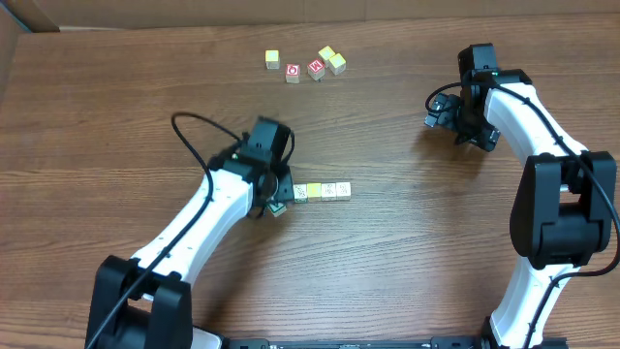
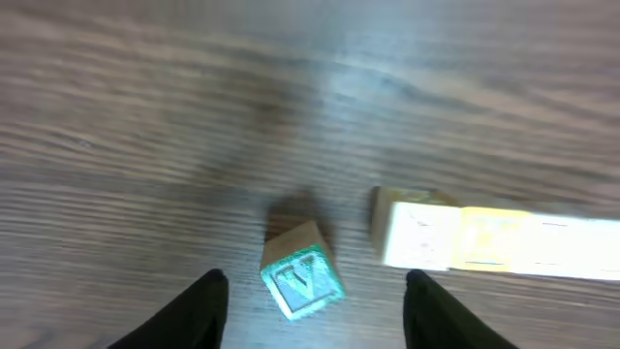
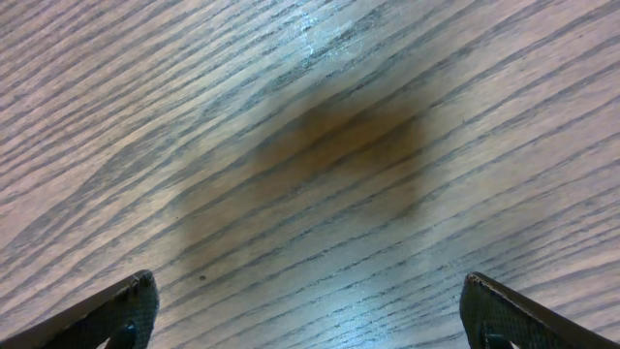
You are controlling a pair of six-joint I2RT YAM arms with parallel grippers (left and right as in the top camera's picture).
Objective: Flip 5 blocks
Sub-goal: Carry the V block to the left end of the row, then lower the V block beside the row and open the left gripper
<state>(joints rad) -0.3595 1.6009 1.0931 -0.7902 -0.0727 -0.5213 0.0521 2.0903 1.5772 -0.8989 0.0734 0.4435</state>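
Observation:
A green-faced block [image 2: 302,274] with a letter on top lies skewed on the wood between the open fingers of my left gripper [image 2: 315,301], touching neither finger. In the overhead view the same block [image 1: 278,207] peeks out under the left gripper [image 1: 272,197]. A short row of three white blocks and one yellow block [image 1: 323,191] lies just right of it, seen as a bright row [image 2: 494,239] in the left wrist view. My right gripper [image 3: 308,310] is open wide over bare wood, and in the overhead view that gripper [image 1: 438,110] is at the right rear.
Several loose blocks [image 1: 306,64], yellow and red-faced, lie in a group at the table's back centre. A black cable [image 1: 199,131] loops off the left arm. The brown table edge [image 1: 12,58] shows at the far left corner.

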